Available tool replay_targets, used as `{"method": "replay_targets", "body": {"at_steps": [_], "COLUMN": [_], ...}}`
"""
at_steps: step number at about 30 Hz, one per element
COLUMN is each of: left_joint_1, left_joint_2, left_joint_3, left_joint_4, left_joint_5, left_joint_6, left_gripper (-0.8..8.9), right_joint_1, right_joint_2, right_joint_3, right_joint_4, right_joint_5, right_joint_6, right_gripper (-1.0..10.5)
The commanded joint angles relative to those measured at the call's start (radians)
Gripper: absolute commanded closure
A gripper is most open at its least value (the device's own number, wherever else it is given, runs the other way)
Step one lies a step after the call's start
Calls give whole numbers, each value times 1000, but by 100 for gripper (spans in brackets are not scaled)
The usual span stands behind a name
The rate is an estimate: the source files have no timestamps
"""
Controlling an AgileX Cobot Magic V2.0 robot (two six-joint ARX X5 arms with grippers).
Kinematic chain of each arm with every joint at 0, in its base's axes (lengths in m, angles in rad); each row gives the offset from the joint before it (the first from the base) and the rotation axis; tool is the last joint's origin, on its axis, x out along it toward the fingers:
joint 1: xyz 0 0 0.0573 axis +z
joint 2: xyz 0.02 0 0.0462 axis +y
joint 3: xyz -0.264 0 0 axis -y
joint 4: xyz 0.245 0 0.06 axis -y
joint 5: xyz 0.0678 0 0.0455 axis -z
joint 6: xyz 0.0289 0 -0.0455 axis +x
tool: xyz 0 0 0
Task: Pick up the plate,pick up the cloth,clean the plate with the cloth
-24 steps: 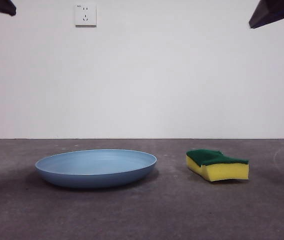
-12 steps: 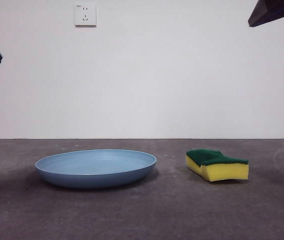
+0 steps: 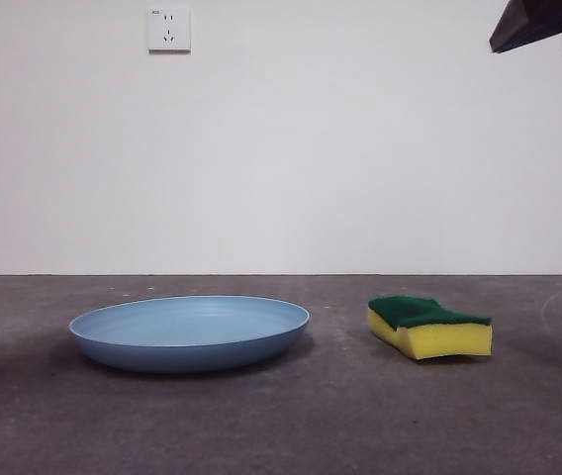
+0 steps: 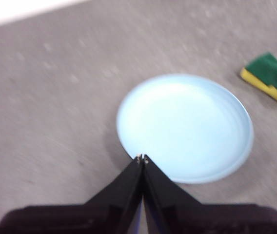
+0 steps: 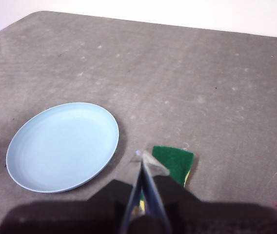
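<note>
We note a dark grey, mottled table point(image 3: 281, 426), matte, with faint pale specks across its surface. Two things lie directly on it. The light-blue plate point(image 3: 190, 332) sits flat, right way up, its shadow spreading beneath the rim. The cloth point(image 3: 429, 327), a wavy-edged sponge of yellow foam, rests green scouring layer up. We see bare tabletop between them; they lie near but apart, not touching.
</note>
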Motion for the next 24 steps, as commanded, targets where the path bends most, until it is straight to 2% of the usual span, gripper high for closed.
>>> {"method": "replay_targets", "body": {"at_steps": [1,10,16,24], "left_joint_1": [53,260,367,430], "left_joint_2": [-63,-319,-439,-516], "left_joint_3": [-27,-294,-439,-539], "left_joint_4": [49,362,373,337], "left_joint_5": [11,148,205,240], "left_joint_6": [35,14,-53,-76], "left_gripper": [814,814,814,814], "right_joint_1": [1,1,1,1], "right_joint_2": [-2,-3,-3,-3], "right_joint_3": [-5,-5,-5,-5], "right_joint_4": [9,9,9,9], "right_joint_5": [3,3,3,3], "right_joint_6": [7,7,7,7], "right_gripper": [945,945,945,945]}}
